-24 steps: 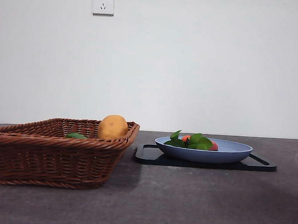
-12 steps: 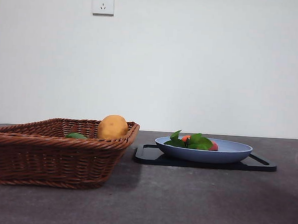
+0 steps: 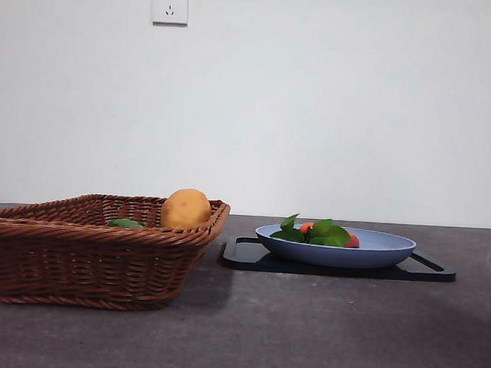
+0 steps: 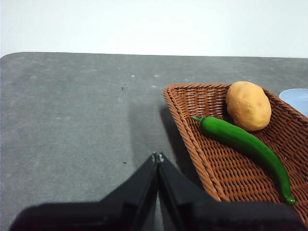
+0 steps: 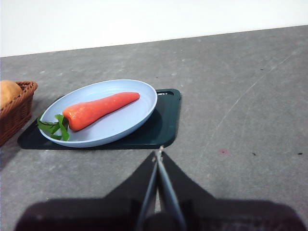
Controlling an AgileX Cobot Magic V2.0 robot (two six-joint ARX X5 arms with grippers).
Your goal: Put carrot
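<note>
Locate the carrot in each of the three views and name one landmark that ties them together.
Front view: the carrot lies in the blue plate, right of centre, mostly hidden behind its leaves.
Left wrist view: the carrot is not in it; only a sliver of the plate shows at one edge.
Right wrist view: the carrot lies along the plate.
Shared landmark: the wicker basket, beside the plate.

From my seat, the basket [image 3: 94, 250] stands on the table [image 3: 320, 336] to the left in the front view, with the potato-like lump [image 3: 186, 208] at its far right corner and the pepper [image 4: 245, 144] lying just beside it inside. To the right of the basket, apart from it, the tray [image 3: 340, 265] lies flat with the plate [image 3: 365, 250] on it. I see the carrot [image 5: 98, 109] lying in the plate, its leaves [image 3: 313, 232] toward the basket side.
</note>
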